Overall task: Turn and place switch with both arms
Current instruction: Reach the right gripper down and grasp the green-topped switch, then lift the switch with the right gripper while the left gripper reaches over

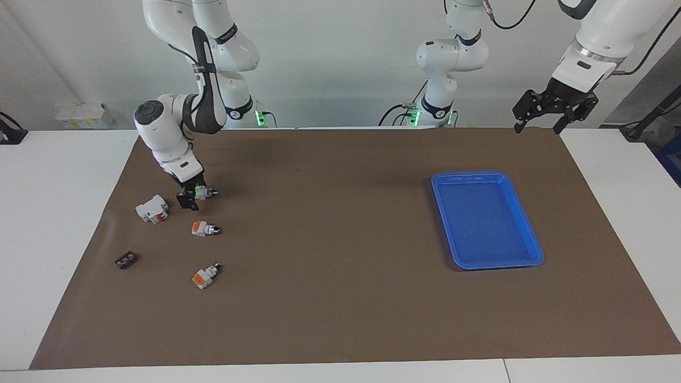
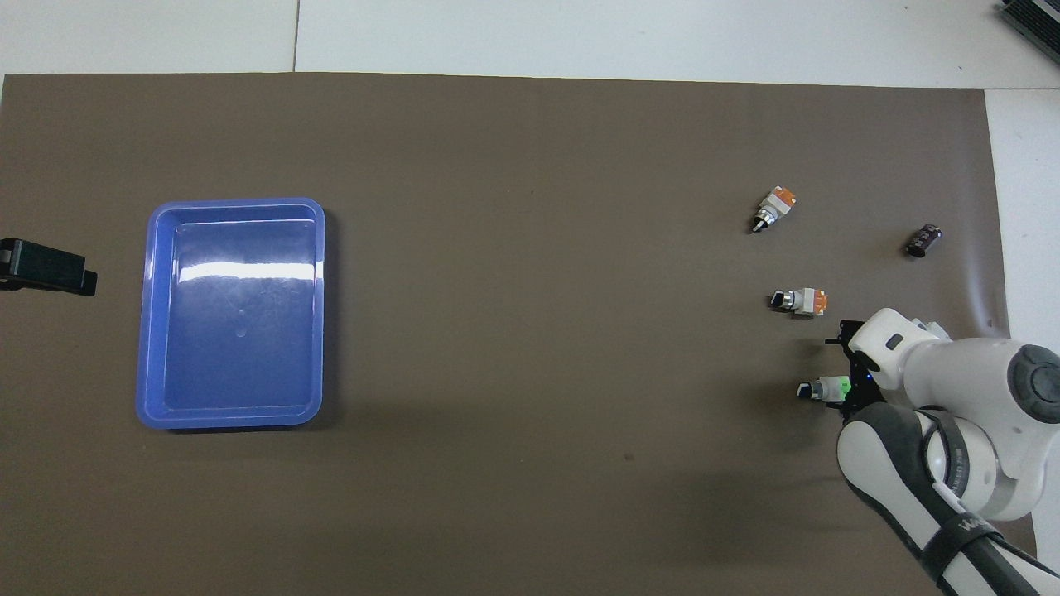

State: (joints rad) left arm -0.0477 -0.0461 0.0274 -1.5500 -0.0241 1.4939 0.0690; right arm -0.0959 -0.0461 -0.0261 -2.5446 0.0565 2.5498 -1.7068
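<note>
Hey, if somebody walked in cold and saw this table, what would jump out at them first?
Probably the right gripper, down at the green-ended switch with its fingers open around the green block, at the right arm's end of the brown mat. Then the empty blue tray toward the left arm's end, where the left gripper waits raised and open.

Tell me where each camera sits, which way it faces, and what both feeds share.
Facing view: high across the table, looking at both arms; right gripper at the green-block switch, left gripper waiting aloft.
Overhead view: above the robots' end, looking steeply down; right arm and left gripper show.
Shared: switch, blue tray, brown mat.
</note>
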